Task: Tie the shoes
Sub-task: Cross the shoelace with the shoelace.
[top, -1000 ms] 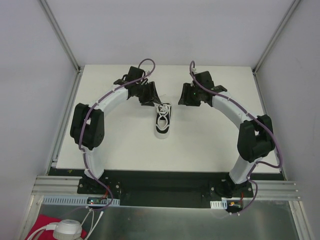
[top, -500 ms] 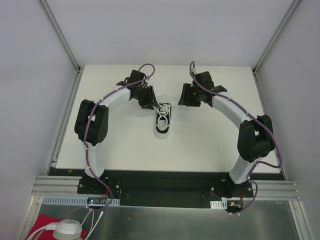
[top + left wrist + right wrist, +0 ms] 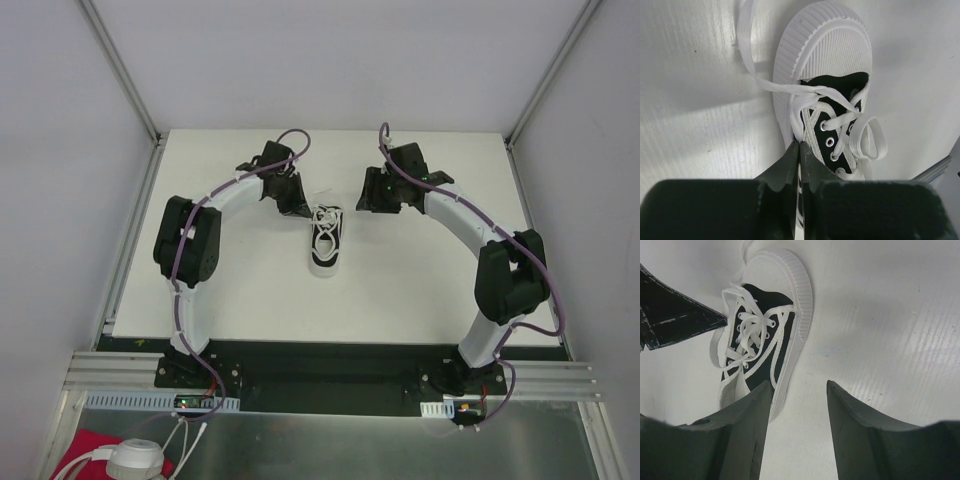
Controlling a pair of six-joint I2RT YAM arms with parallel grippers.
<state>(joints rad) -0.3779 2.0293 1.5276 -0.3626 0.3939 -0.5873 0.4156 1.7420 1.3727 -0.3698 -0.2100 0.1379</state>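
The shoe, a small black sneaker (image 3: 326, 240) with white sole and white laces, lies mid-table with its heel toward the arms' bases. My left gripper (image 3: 303, 208) sits at the shoe's far left side. In the left wrist view its jaws (image 3: 799, 145) are pressed together on a white lace (image 3: 795, 125) that runs down from the crossed laces. A free lace end (image 3: 747, 55) trails over the table and a loop (image 3: 872, 137) lies on the shoe's other side. My right gripper (image 3: 362, 200) hovers open just right of the shoe's toe, with only table between its fingers (image 3: 800, 387).
The white table board (image 3: 250, 290) ends at a metal rail (image 3: 130, 240) on the left and at the black base bar (image 3: 320, 360) in front. Grey walls close in on three sides. A red cloth (image 3: 80, 450) and white cables lie below the table.
My left gripper has moved in toward the shoe's far left side and gone from open to shut on the lace. The right arm and the shoe have stayed still.
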